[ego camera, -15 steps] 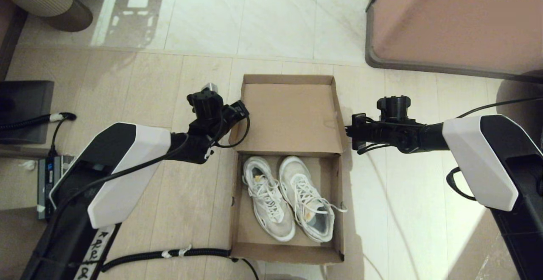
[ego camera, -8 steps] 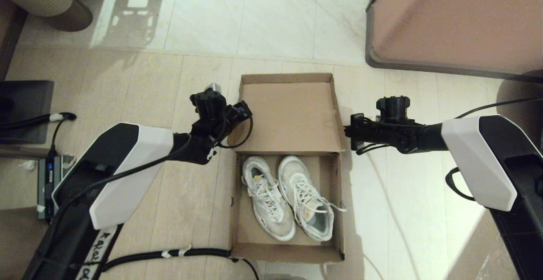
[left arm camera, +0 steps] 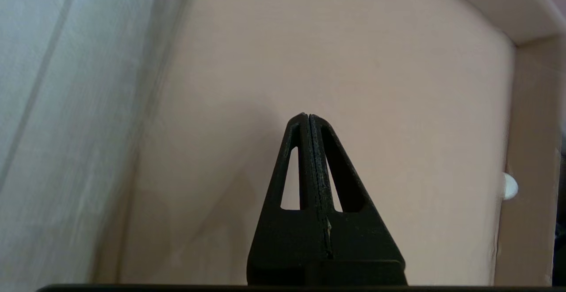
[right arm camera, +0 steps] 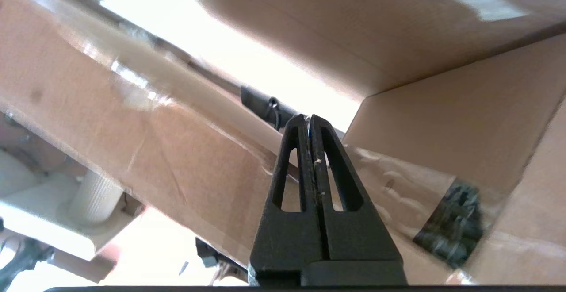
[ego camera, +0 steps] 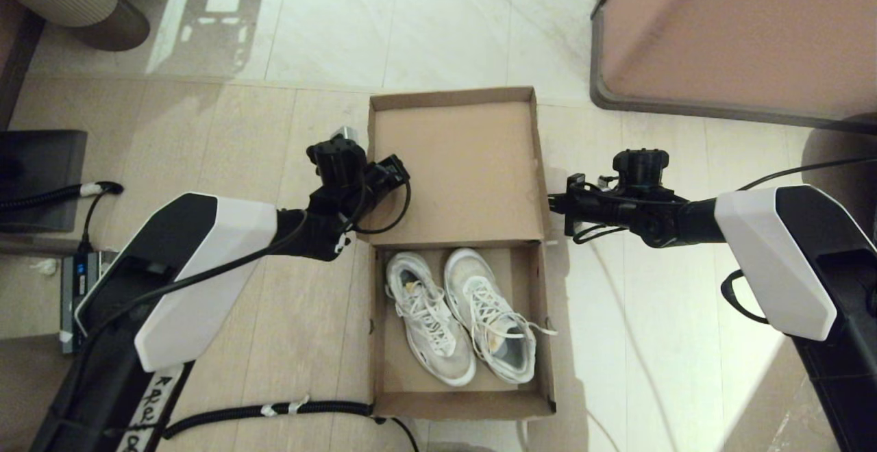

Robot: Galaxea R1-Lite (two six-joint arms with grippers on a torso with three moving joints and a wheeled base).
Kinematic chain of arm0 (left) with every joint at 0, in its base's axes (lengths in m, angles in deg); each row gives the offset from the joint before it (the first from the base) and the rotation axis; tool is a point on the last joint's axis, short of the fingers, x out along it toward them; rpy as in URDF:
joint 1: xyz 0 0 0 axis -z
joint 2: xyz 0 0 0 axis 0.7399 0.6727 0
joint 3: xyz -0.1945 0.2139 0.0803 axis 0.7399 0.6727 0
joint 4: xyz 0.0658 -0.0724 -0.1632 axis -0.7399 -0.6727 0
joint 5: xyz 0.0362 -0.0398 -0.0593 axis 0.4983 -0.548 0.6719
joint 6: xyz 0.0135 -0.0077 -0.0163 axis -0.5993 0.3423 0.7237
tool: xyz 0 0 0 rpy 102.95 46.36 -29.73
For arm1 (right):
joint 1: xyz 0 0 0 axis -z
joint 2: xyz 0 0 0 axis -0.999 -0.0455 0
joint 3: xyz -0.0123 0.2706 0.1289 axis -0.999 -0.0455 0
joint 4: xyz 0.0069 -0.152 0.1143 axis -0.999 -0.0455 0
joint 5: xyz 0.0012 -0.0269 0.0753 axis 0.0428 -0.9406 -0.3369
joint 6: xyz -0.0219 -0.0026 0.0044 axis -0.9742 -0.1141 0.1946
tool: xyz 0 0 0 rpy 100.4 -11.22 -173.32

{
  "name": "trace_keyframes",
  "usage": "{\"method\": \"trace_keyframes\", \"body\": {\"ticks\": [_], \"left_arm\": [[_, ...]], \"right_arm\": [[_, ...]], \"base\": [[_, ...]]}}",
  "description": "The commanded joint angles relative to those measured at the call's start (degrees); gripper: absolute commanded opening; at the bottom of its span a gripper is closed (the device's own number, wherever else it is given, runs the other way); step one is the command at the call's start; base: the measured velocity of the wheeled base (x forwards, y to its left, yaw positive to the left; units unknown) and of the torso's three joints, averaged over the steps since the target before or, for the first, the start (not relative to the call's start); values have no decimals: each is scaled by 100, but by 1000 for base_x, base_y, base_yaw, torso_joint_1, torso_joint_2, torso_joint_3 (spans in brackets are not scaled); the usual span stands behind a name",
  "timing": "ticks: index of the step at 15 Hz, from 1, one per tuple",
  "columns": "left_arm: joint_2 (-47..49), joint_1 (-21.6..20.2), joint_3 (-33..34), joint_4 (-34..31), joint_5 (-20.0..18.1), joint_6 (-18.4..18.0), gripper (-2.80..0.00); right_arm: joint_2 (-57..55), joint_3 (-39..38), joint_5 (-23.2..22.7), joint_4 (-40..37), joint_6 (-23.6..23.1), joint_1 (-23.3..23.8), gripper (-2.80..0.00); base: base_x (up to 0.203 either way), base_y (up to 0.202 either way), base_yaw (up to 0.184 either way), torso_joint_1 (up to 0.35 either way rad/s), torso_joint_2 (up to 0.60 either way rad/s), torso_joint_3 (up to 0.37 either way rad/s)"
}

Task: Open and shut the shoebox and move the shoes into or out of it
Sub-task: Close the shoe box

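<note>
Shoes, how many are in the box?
2. Both shoes lie side by side in the open shoebox: one shoe nearer the robot's left, the other nearer its right. The raised lid hides none.

L gripper (left arm camera: 308, 117) & R gripper (right arm camera: 308, 118) closed, L seemingly higher.

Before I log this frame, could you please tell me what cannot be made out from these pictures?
- Head view: the left claw and right claw sit at the raised lid's side edges; contact is hidden by the arms.
- Head view: the plain brown cardboard shoebox hides its outer lid face.
- Head view: the white chunky lace-up sneakers hide the floor beneath them.
- Right wrist view: the surroundings are blurred.
</note>
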Motion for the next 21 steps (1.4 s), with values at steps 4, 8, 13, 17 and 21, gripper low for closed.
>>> {"method": "trace_keyframes", "body": {"ticks": [4, 8, 13, 17, 21], "left_arm": [[-489, 26, -4, -149, -4, 16, -280], [-1157, 104, -4, -475, 0, 63, -280], [-1969, 82, -1, -966, 1, 95, -280], [-2376, -32, -4, -1185, 24, 91, -280], [-2890, -271, -11, -1469, 26, 78, -280]], "right_arm": [[18, 4, -385, 218, 49, -27, -280], [35, 4, -587, 292, 49, -45, -280], [-7, 4, -815, 1103, 720, -136, -280], [-44, 4, -1073, 1719, 1218, -226, -280], [-35, 4, -1202, 1733, 1218, -291, -280]], "base": [[0, 0, 0, 0, 0, 0], [0, 0, 0, 0, 0, 0], [0, 0, 0, 0, 0, 0], [0, 0, 0, 0, 0, 0], [0, 0, 0, 0, 0, 0]]}}
